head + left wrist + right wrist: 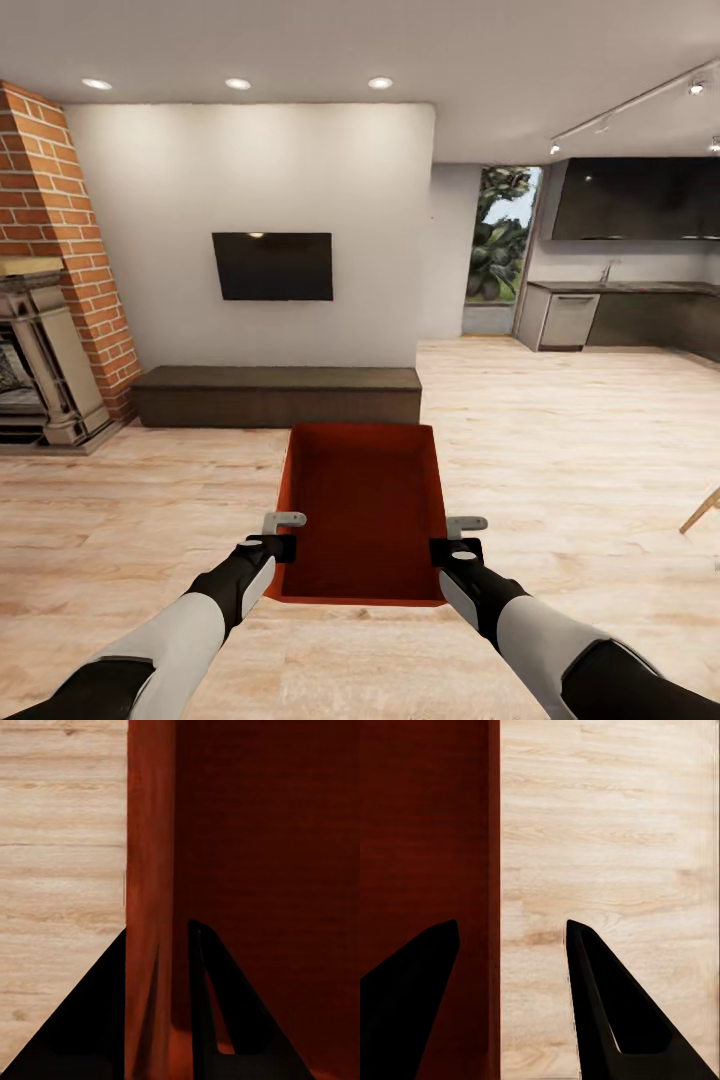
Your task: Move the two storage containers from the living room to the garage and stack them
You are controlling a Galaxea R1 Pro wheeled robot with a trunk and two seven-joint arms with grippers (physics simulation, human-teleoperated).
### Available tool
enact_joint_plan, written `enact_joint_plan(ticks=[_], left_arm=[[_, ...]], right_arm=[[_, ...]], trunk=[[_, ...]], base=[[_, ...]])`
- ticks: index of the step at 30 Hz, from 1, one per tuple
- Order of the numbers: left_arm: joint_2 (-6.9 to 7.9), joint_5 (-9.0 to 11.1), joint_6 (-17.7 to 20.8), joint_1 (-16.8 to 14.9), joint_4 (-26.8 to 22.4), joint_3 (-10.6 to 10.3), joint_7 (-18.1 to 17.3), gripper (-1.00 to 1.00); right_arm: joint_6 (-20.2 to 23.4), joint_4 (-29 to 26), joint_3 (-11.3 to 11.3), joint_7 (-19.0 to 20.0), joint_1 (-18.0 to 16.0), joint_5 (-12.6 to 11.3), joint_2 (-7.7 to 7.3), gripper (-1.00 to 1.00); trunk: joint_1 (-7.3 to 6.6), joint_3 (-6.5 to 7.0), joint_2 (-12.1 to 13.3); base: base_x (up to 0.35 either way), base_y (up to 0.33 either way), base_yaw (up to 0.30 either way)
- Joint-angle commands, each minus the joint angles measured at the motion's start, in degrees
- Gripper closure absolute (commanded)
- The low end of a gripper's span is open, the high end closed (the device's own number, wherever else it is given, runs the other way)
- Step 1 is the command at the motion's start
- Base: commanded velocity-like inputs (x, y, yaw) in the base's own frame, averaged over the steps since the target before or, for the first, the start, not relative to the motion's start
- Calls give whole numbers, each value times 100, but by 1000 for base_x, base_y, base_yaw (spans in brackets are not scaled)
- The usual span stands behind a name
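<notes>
Left side first: brick fireplace at the room's edge, then the black TV on the white wall above a long dark bench, and out right a kitchen counter beyond the light wood floor. Centre stage, one orange-red storage container is held up between both arms, above the planks, open top showing, and the inside is bare, nothing in it. The left gripper sits on the container's left wall near the near corner; in the left wrist view that wall runs straight between the two dark fingers, one outside, one inside, clamped on it. Over to the right gripper, at the right wall: the right wrist view shows the wall edge between its fingers, but there is a clear strip of floor between wall and outer finger, so I cannot tell whether it grips. The container's near edge hides the floor below it, and a wooden leg is cut off at the right edge, whatever it belongs to unreadable.
</notes>
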Motion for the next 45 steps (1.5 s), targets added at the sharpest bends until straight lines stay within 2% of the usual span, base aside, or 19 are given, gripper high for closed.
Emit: enact_joint_plan(ticks=[1, 45], left_arm=[[3, -44, 43, 2, -9, 56, 53, 100], [9, -44, 43, 2, -9, 62, 53, 100]], right_arm=[[27, -31, -163, 233, -9, 25, 0, 100], [27, -31, -163, 233, -9, 25, 0, 100]], trunk=[[2, -10, -10], [2, -10, -10]], base=[[0, 0, -291], [0, 0, -292]])
